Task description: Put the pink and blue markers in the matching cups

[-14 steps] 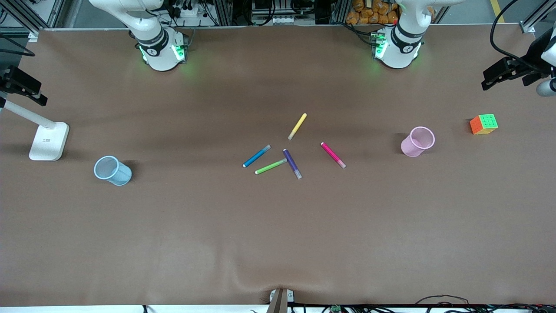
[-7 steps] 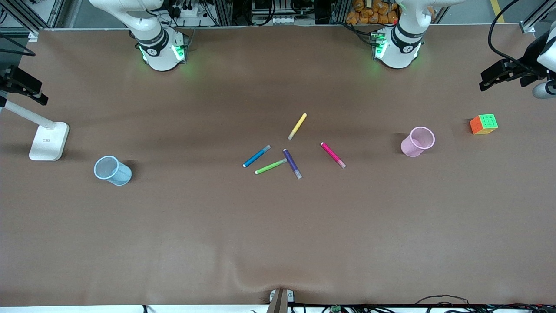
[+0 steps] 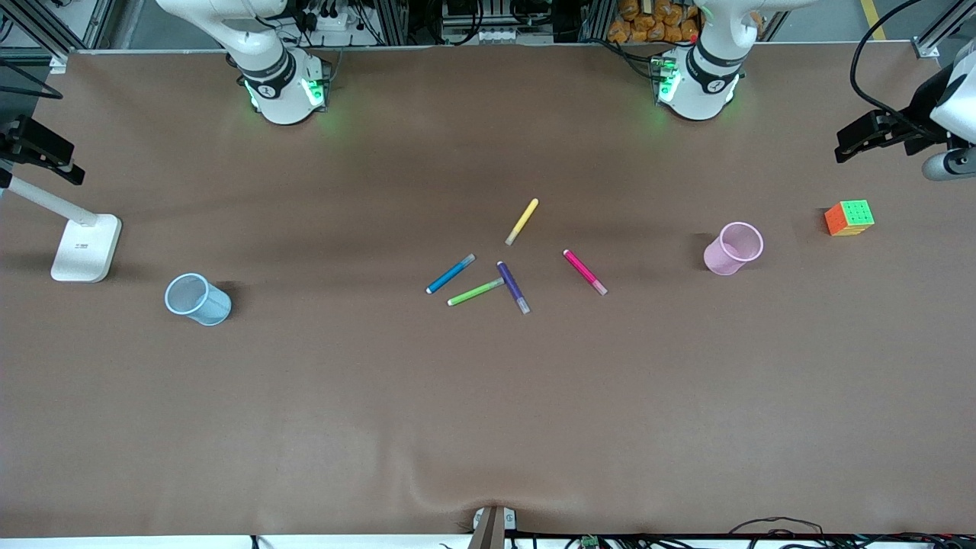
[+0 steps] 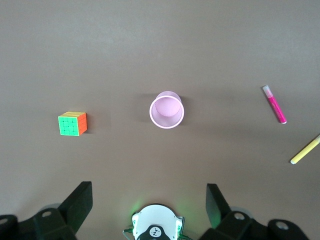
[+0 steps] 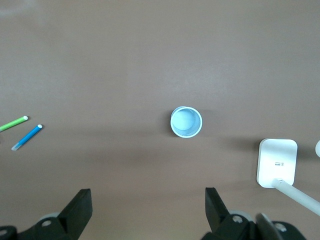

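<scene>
Pink marker [image 3: 585, 272]: it lies flat on the worktop [image 3: 488, 396] at the middle, about three o'clock from the pen cluster, with nothing gripping it. We judge it waits there to be picked up.
Blue marker [image 3: 451, 274]: it lies flat at nine o'clock in the same cluster, just beside the green pen [image 3: 476, 292] and near the purple pen [image 3: 513, 287]. The yellow pen [image 3: 522, 221] lies at twelve o'clock.
Pink cup [image 3: 733, 248]: it stands upright and empty toward the left arm's end, well apart from the pink marker at three o'clock of it. That puts it within the left arm's reach.
Blue cup [image 3: 197, 299]: it stands upright and empty toward the right arm's end, at nine o'clock from the blue marker. That suits the right arm.
Left gripper [image 4: 149, 206]: it hangs high over the pink cup with its jaws spread wide and nothing in them.
Right gripper [image 5: 149, 206]: it hangs high over the blue cup with its jaws wide apart and empty. In the front view only its dark edge shows.
Bystanders: a colour cube [image 3: 849, 217] sits at three o'clock from the pink cup. A white lamp base [image 3: 85, 247] sits near the blue cup.
Change: against the earlier frames the left arm's hand has crept down slightly. Pens and cups lie as before.
Progress: we judge that no marker is placed yet.
</scene>
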Controlling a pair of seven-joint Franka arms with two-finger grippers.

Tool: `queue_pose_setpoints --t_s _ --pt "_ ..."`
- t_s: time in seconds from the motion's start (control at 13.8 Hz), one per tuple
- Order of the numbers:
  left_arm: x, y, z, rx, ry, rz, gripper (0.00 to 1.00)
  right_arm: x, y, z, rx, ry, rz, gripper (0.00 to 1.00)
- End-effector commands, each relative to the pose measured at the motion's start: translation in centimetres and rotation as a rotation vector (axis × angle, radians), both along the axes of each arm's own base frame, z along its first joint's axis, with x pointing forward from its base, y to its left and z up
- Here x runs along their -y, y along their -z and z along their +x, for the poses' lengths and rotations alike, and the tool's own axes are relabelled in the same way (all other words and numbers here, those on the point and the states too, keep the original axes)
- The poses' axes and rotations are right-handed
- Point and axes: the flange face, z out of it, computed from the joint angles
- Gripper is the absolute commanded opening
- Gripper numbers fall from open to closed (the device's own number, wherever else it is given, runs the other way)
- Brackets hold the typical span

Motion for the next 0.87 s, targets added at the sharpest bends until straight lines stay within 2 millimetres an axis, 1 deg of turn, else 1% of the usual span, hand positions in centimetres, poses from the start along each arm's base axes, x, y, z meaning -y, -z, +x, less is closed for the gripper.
queue_pose_setpoints --t_s 0.0,0.22,0.29,0.43,0.51,0.72,0.79 --pt "0.3 0.5 0.1 -0.007 -0.013 -0.001 1.00 0.2 -0.2 0.2 -0.003 -0.007 -0.006 1.00" --pt "0.4 1.4 0.4 -0.024 -0.013 -0.001 1.00 0.4 0.0 0.1 -0.013 -0.004 -0.006 1.00" --pt "0.4 1.9 0.7 -0.033 -0.015 0.000 1.00 0.5 0.1 0.0 -0.023 -0.003 -0.004 1.00" --pt "0.9 2.5 0.9 -0.041 -0.035 0.005 1.00 0.4 0.0 0.0 -0.022 -0.006 -0.004 1.00" --pt "1.0 3.1 1.1 -0.051 -0.069 0.011 1.00 0.3 0.0 0.0 -0.022 -0.007 -0.004 1.00" --pt "1.3 4.5 1.9 -0.062 -0.074 0.014 1.00 0.2 0.0 0.0 -0.022 -0.009 -0.003 1.00" --pt "1.3 5.4 2.1 -0.064 -0.076 0.014 1.00 0.2 0.0 0.0 -0.022 -0.009 -0.003 1.00"
